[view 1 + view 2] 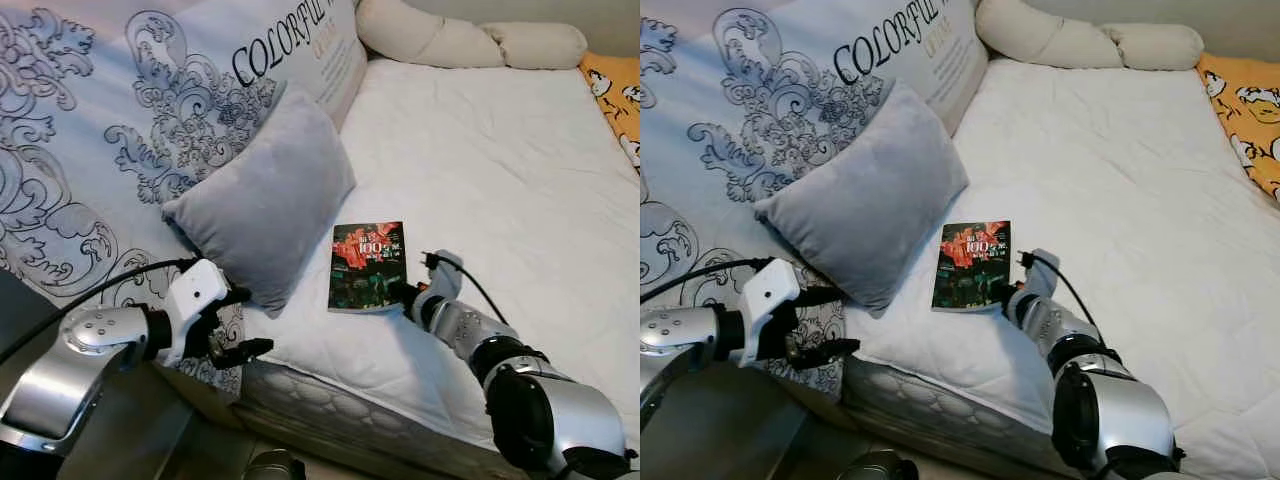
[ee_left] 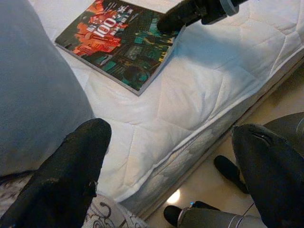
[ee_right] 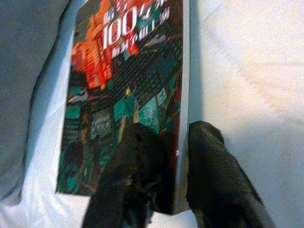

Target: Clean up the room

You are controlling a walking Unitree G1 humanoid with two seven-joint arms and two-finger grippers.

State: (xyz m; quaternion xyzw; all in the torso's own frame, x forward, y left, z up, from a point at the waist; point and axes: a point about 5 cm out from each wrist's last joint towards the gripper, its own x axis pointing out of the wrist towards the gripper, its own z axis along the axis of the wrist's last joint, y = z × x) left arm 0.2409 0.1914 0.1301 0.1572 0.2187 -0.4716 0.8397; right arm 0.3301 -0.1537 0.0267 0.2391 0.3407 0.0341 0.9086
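A thin paperback book with a dark green and orange-red cover (image 1: 367, 265) lies flat on the white quilted mattress of the bed (image 1: 500, 170), near its front edge and just beside a soft grey velvet cushion (image 1: 262, 208) that leans against a large white pillow printed with grey scrollwork (image 1: 120, 120). The step in hand looks like the pickup of the book: the right claw (image 3: 173, 156) is at the book's near corner, one black finger on top of the cover and the other against its edge, pinching that corner, though the book has not left the mattress. The left claw (image 2: 171, 156) hangs released, fingers spread wide, off the front corner of the bed beside the cushion. Next, I judge, the right arm needs to keep a firm pinch and lift gently, since a thin book held by one corner may sag or slip.
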